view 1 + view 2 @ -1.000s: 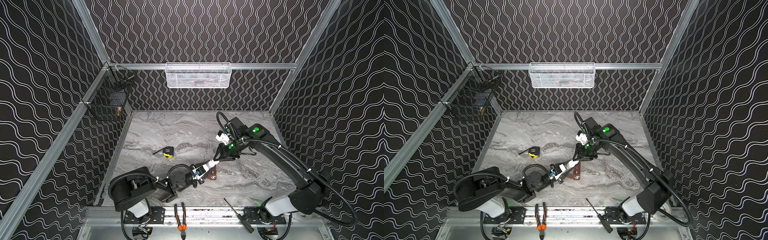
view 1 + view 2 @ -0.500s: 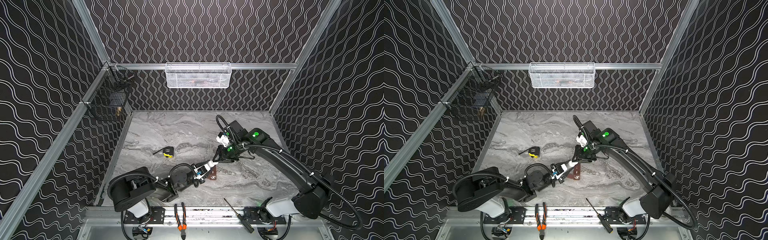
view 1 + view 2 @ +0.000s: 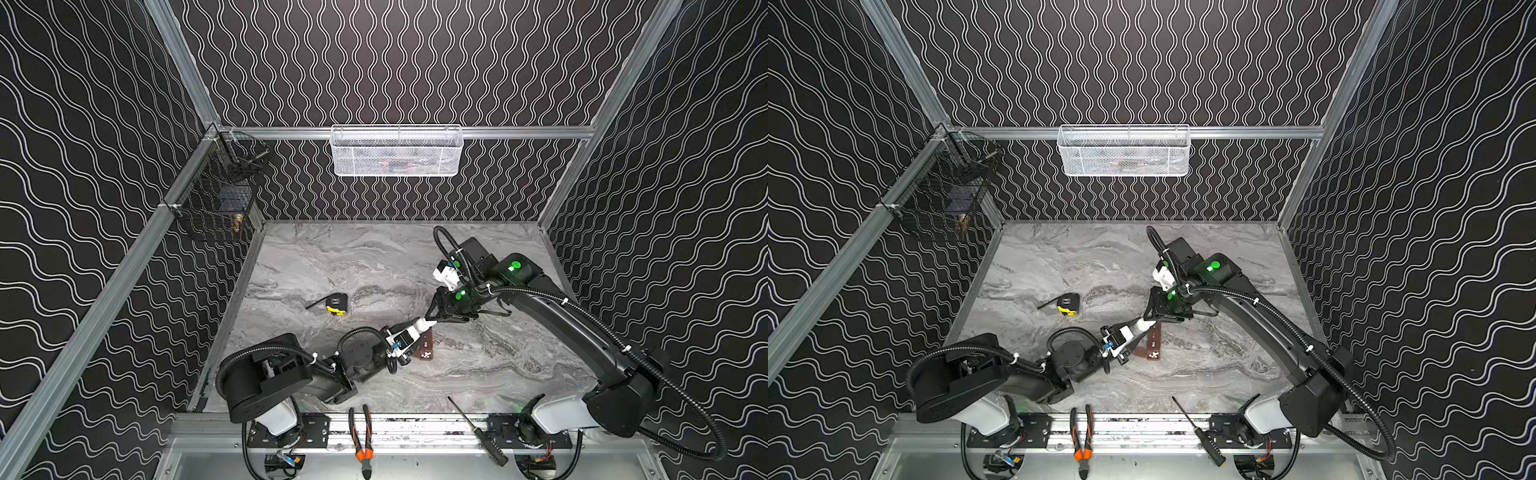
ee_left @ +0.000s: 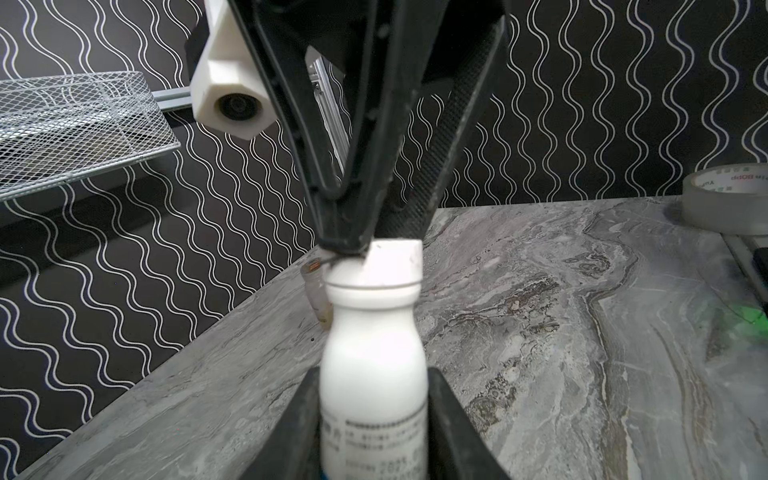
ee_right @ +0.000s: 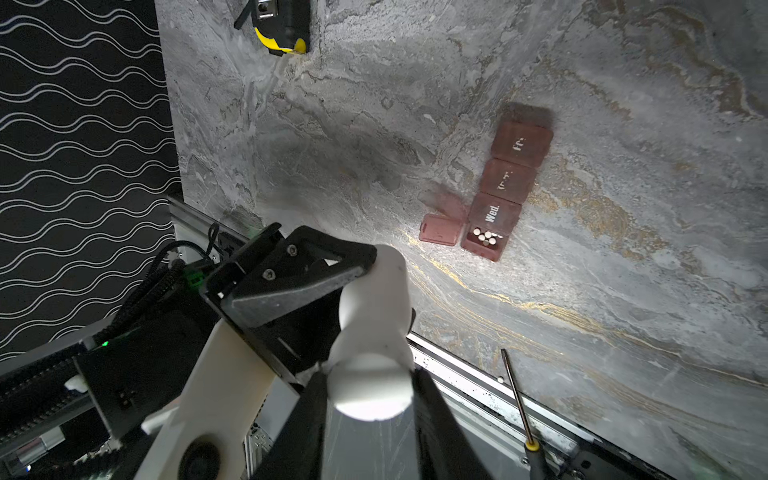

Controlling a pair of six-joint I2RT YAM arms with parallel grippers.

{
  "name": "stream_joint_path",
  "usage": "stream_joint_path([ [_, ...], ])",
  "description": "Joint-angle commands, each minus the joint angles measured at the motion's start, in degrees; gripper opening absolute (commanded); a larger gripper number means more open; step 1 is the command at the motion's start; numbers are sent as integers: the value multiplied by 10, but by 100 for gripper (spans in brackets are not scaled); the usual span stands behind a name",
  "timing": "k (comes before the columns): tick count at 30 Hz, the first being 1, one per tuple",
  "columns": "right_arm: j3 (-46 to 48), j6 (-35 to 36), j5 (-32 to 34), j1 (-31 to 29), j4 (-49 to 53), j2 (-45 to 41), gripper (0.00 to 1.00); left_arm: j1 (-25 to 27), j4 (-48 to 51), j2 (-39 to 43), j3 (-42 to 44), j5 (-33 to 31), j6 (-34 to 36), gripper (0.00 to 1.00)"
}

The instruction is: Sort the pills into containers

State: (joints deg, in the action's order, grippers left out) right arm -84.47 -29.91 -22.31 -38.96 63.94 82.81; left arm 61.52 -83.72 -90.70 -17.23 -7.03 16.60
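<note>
Marble top (image 3: pixel 332 266): bottle (image 4: pixel 374 324) clamped by L gripper (image 4: pixel 372 376) beside containers (image 5: pixel 505 187), cap (image 4: pixel 392 262) pinched by R gripper (image 5: pixel 368 376).
Prob. light, slick plastic; best held mid-body.

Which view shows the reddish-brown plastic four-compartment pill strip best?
The right wrist view: the reddish-brown pill strip lies unobstructed and close, its end compartment open with white pills inside. Both top views show it small and dark, without such detail. The left wrist view does not show it.

1. Containers (image 5: pixel 505 187): a reddish-brown strip of four joined square compartments, flat on the worktop (image 5: pixel 623 291). Three are shut, one marked "Wed."; the end lid (image 5: pixel 440 228) lies flipped open sideways.
2. Pills (image 5: pixel 484 237): small, white, clustered in that open compartment.
</note>
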Motion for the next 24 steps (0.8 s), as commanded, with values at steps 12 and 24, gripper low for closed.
stream_joint_path([
  [12,-4,11,1,-2,-1,-11,50,2,-51,-7,-6,24,3,0],
  [24,-11,53,32,5,-29,-21,69,2,-50,-9,-2,19,-5,0],
])
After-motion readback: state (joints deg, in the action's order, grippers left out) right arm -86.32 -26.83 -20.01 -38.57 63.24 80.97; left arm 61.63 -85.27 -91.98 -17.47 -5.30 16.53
